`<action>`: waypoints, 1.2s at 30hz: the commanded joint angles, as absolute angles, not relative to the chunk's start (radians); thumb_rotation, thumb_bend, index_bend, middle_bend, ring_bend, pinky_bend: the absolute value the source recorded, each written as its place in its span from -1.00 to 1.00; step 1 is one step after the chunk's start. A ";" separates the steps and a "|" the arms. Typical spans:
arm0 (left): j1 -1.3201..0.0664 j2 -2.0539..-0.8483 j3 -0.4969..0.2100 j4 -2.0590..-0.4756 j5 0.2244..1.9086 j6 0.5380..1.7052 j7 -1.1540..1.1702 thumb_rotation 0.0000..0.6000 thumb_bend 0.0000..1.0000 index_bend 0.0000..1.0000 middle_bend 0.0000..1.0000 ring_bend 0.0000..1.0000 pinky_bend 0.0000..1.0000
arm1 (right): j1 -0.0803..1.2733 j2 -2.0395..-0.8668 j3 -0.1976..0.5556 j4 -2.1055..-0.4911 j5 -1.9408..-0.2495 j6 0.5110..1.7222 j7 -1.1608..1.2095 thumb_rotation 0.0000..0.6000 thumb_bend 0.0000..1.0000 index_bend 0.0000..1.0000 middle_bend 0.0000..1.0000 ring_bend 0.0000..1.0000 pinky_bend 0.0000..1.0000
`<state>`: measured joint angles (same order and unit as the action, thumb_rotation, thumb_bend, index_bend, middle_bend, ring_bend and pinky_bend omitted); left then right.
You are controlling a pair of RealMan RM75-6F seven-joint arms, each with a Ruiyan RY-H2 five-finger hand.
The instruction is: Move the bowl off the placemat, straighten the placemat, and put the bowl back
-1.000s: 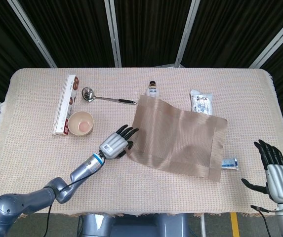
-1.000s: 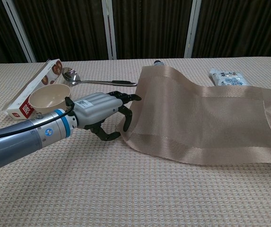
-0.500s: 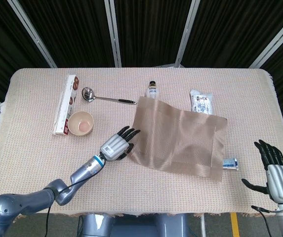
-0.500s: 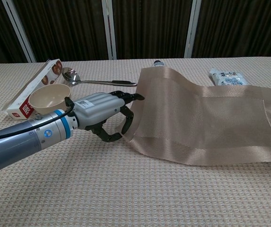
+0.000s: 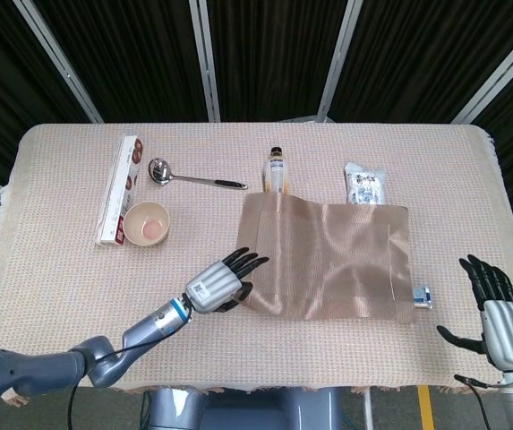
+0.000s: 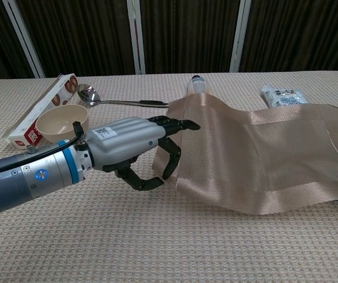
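Straightening step; left hand (image 6: 134, 143) pinching the mat (image 5: 328, 260) corner; right hand (image 5: 496, 309) spread, idle; next, probably flatten it, then fetch the bowl (image 5: 147, 223).

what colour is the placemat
Tan-brown woven placemat with a lighter, shinier border band; the chest view shows it best.

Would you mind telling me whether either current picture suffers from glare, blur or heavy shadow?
Head view: even light, sharp throughout, with a soft sheen on the placemat and a bright glint on the ladle. Chest view: the left hand is crisp and looms large near the lens, casting only a faint shadow; the dark backdrop shows little detail.
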<state>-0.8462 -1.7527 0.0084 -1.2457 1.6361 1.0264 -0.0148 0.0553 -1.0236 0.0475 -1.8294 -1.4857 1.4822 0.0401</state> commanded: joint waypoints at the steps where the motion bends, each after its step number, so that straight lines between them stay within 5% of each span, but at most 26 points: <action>1: -0.833 -1.682 0.048 -1.343 1.671 1.042 0.019 1.00 -0.11 0.39 -1.00 -1.00 -1.00 | 0.054 -1.024 0.047 -1.831 -1.486 1.483 0.037 1.00 -1.00 -1.00 -1.00 -1.00 -1.00; 14: -0.752 -1.509 0.116 -1.509 1.606 1.030 0.099 1.00 -0.11 0.40 -1.00 -1.00 -1.00 | 0.048 -1.020 0.046 -1.840 -1.499 1.495 0.036 1.00 -1.00 -1.00 -1.00 -1.00 -1.00; 36: -0.643 -1.384 0.203 -1.650 1.608 1.058 0.205 1.00 -0.11 0.40 -1.00 -1.00 -1.00 | 0.044 -1.014 0.047 -1.848 -1.513 1.501 0.040 1.00 -1.00 -1.00 -1.00 -1.00 -1.00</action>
